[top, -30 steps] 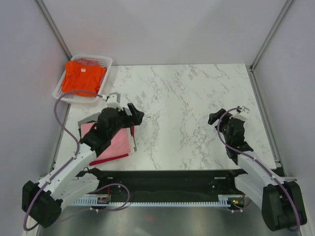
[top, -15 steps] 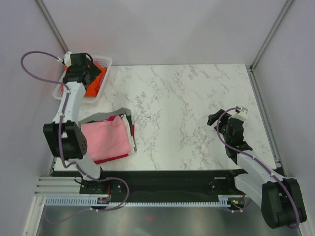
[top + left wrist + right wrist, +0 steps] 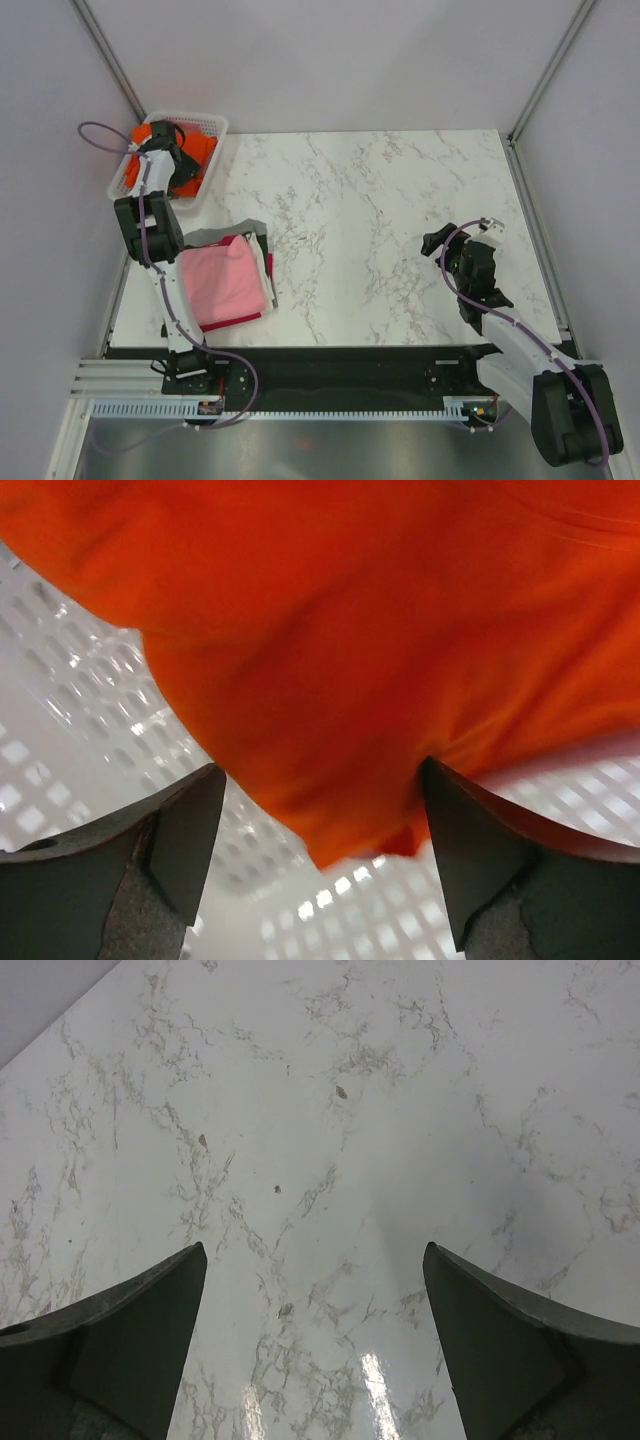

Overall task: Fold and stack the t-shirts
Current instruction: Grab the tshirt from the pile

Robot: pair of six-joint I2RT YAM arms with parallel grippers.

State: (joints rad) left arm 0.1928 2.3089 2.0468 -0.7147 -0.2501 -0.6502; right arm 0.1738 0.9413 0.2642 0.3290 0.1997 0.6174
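Upper left of the top view: white mesh basket with the orange t-shirt bunched inside. Left arm reaches into it. In the left wrist view, left jaws are spread wide, orange cloth hangs in the gap between them over the basket mesh, and nothing is clamped. Lower left: folded stack on the desk, pink t-shirt on top, with grey, dark and red edges showing under it. Right side: right arm is low over bare marble, well apart from both the basket and the stack. Right jaws are wide and holding nothing.
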